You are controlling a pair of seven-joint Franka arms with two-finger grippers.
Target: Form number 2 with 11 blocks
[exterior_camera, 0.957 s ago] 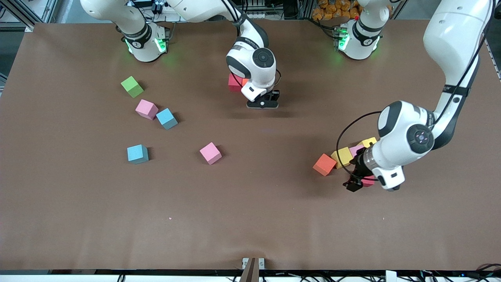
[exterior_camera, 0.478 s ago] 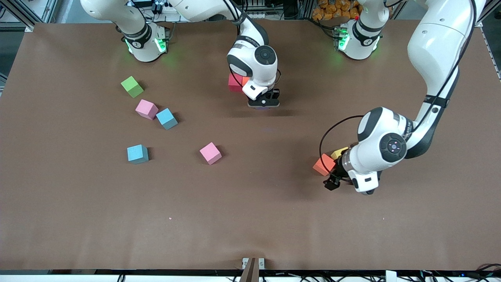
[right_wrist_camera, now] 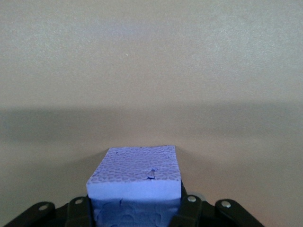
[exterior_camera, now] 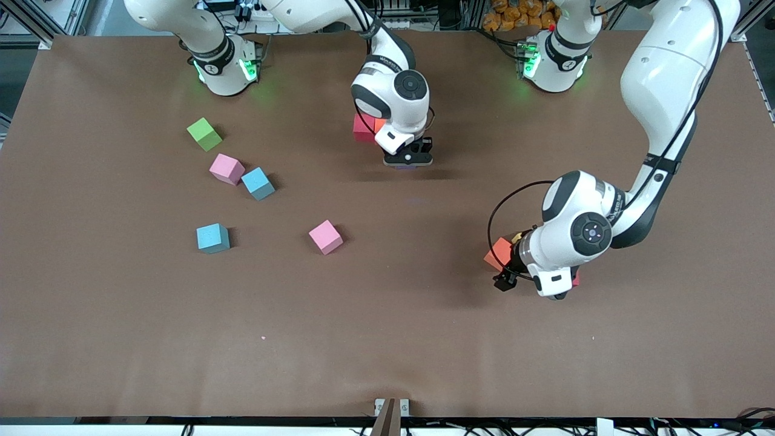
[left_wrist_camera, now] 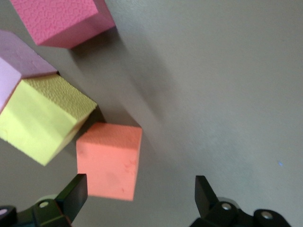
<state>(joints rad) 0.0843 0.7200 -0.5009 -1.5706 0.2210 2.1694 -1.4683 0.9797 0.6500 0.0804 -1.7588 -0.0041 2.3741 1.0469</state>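
Observation:
My right gripper (exterior_camera: pixel 407 159) is shut on a purple block (right_wrist_camera: pixel 135 177) low over the table's middle, beside a red block (exterior_camera: pixel 362 128). My left gripper (exterior_camera: pixel 504 282) stands open over the table. An orange block (left_wrist_camera: pixel 110 161) lies just inside one of its fingers (left_wrist_camera: pixel 75 194). Next to the orange block (exterior_camera: pixel 499 252) sit a yellow block (left_wrist_camera: pixel 42 118), a purple one (left_wrist_camera: pixel 19 66) and a pink-red one (left_wrist_camera: pixel 61 21), mostly hidden under the left arm in the front view. Two pink blocks (exterior_camera: pixel 226 168) (exterior_camera: pixel 326 236) and two light blue blocks (exterior_camera: pixel 258 183) (exterior_camera: pixel 212 238) lie scattered toward the right arm's end. The number 2 is out of view.
A green cube (exterior_camera: pixel 204 134) sits close to the right arm's base (exterior_camera: pixel 224 66). Bare brown table (exterior_camera: pixel 387 339) stretches along the edge nearest the front camera.
The left arm swung toward the right arm's end, so its open gripper left the block cluster and now sits by the orange block. The right gripper barely shifted.

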